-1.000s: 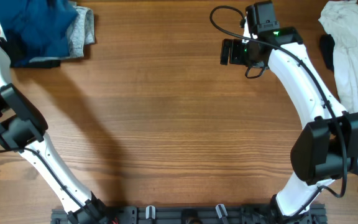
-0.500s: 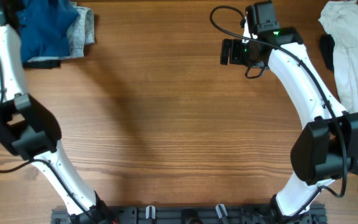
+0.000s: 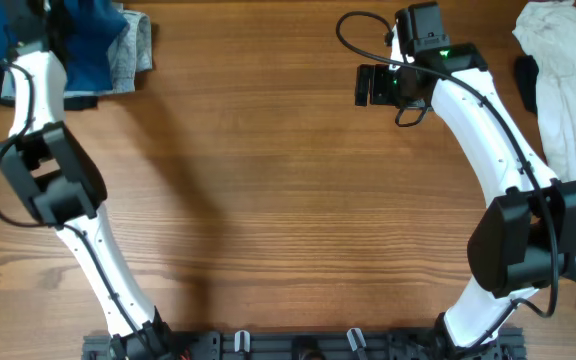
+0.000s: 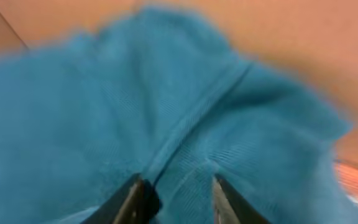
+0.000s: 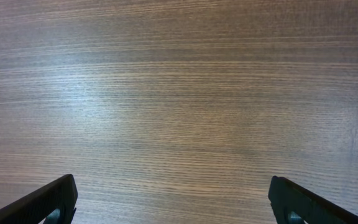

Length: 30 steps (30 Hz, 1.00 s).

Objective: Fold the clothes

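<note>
The clothes (image 3: 95, 50), a deep-blue top, lie bunched at the far left corner of the table, and my left arm reaches over them. In the left wrist view the blue cloth (image 4: 185, 112) fills most of the frame. My left gripper (image 4: 182, 200) has its jaws partly open, with a raised fold and seam of the top between them. My right gripper (image 3: 365, 84) hovers over bare wood at the far middle-right, well away from the top. In its own view the right gripper (image 5: 179, 205) is open, with only table between its fingertips.
A pale grey-blue piece (image 3: 140, 45) lies against the right side of the blue top. A white garment (image 3: 563, 90) is heaped along the right edge, with a dark item (image 3: 525, 80) beside it. The wooden table (image 3: 268, 200) spreads between the arms.
My left arm has swung from the left edge up and over the blue top, and its jaws have narrowed. The right arm has not moved.
</note>
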### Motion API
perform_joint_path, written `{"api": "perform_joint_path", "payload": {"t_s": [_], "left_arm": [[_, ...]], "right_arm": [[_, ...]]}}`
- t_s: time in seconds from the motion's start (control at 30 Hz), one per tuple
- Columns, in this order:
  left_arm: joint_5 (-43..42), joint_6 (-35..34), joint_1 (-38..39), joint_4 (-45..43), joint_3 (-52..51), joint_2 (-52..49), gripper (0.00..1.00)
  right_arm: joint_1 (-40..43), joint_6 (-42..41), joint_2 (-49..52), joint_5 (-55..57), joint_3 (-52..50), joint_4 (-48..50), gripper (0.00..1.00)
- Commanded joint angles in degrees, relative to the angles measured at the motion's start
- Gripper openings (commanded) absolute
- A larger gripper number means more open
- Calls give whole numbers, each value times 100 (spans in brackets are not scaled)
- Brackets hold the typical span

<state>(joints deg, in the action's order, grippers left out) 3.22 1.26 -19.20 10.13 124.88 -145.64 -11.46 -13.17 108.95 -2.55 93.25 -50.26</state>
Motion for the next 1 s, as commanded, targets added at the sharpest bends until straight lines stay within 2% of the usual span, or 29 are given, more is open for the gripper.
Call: {"api": "perform_joint_path", "payload": {"t_s": [0.0,0.03,0.27,0.5,0.53,0.6,0.63,0.7,0.9,0.97], "left_arm": [[-81,-459,-26,-52,-15,-420,47],[-85,-498,-31,17,-15,-439,51],[-79,-472,52,337,-13,188,52],[28,-474,7,-299,-13,813,49],[28,-474,-11,-422,-13,811,49],[26,-474,-46,-590,-13,772,44],[26,-476,-68,-680,-13,728,38],[24,-476,-109,-894,-13,610,36],[-63,-501,-308,-1305,-13,149,40],[-87,-802,-400,-1292,-13,-11,43]], "right_arm": [[20,105,-149,-26,114,-61,99],[20,105,-149,-26,114,-79,99],[20,98,-149,-26,114,-35,100],[20,101,-149,-24,114,-26,100],[20,101,-149,-24,114,-22,100],[20,101,-149,-24,114,-11,99],[20,98,-149,-24,114,-9,100],[20,101,-149,-24,114,-11,99],[20,101,-149,-26,114,-20,99],[20,101,-149,-26,114,-22,99]]}}
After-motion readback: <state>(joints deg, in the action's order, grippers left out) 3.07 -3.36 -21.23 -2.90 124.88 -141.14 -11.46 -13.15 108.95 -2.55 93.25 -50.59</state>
